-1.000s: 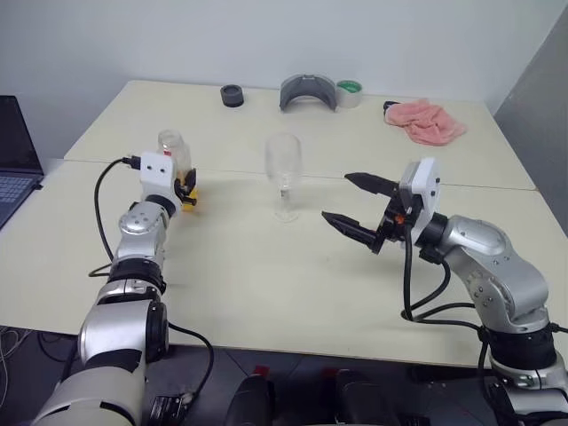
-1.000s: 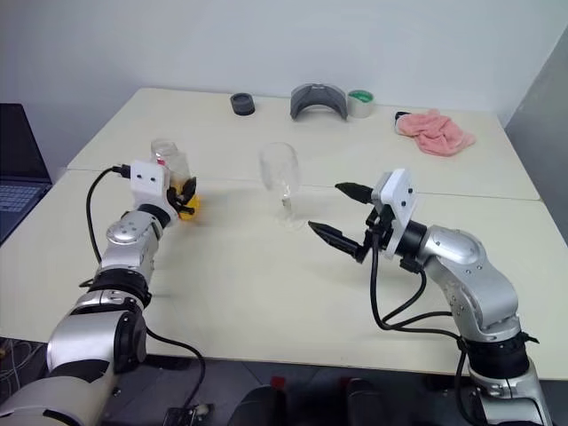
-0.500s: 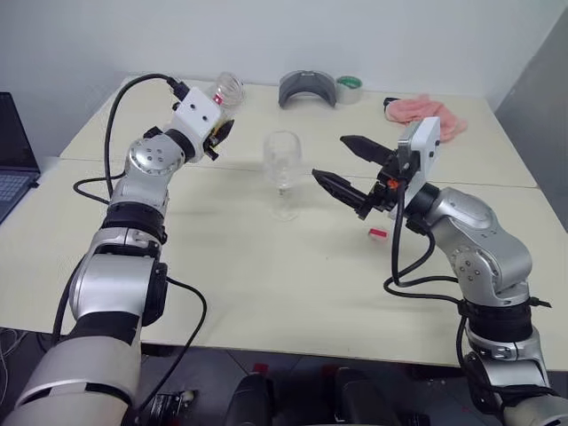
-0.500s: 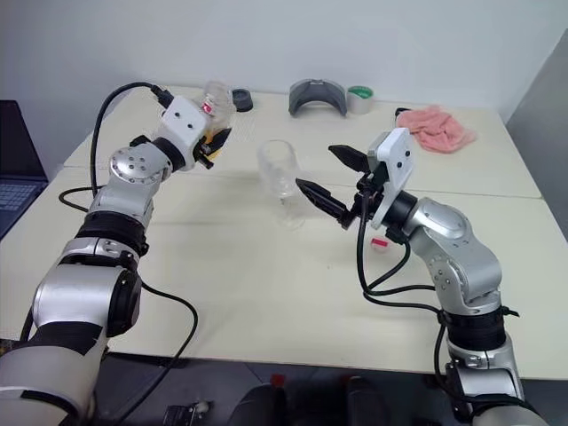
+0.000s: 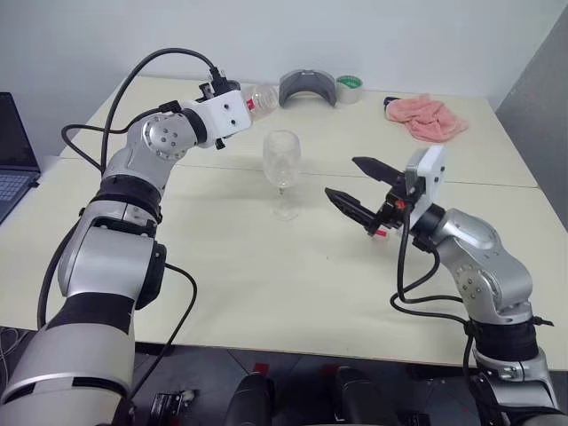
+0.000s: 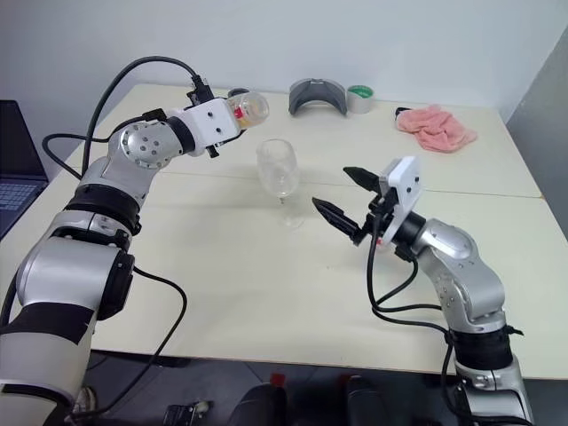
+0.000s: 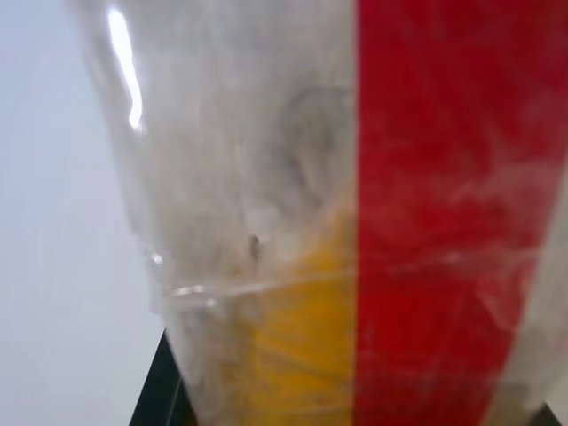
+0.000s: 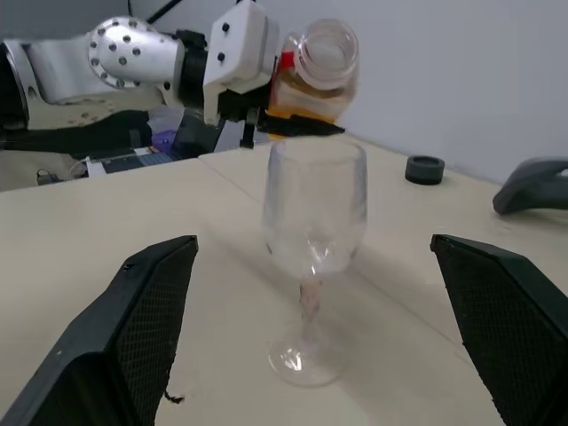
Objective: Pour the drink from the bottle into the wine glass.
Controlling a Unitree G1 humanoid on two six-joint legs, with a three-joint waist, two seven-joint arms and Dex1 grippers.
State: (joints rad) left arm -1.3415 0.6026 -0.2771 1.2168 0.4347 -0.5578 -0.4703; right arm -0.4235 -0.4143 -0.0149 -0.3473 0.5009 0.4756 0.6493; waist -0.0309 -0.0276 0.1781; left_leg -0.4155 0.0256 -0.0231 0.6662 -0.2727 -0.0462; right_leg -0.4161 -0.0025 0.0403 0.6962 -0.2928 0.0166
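Observation:
My left gripper [image 5: 241, 105] is shut on the bottle [image 5: 259, 96], holding it tipped almost level in the air. The bottle's open mouth [image 8: 324, 49] points toward the wine glass. The drink [image 8: 302, 99] lies orange along the lower side of the bottle, and it shows beside the red label strip [image 7: 444, 222] in the left wrist view. The wine glass [image 5: 282, 170] stands upright on the table, below and to the right of the bottle, and looks empty. No stream of liquid shows. My right gripper [image 5: 344, 177] is open and level, a little to the right of the glass.
A small red thing [image 5: 381, 233] lies on the table under my right gripper. At the table's far edge are a grey curved object [image 5: 307, 90], a green tape roll [image 5: 349, 86] and a pink cloth [image 5: 426, 120]. A laptop [image 5: 11, 151] is at the left.
My left arm has lifted the bottle off the table, carried it up and right toward the glass, and rolled it onto its side. My right gripper neared the glass, then drew back, staying open.

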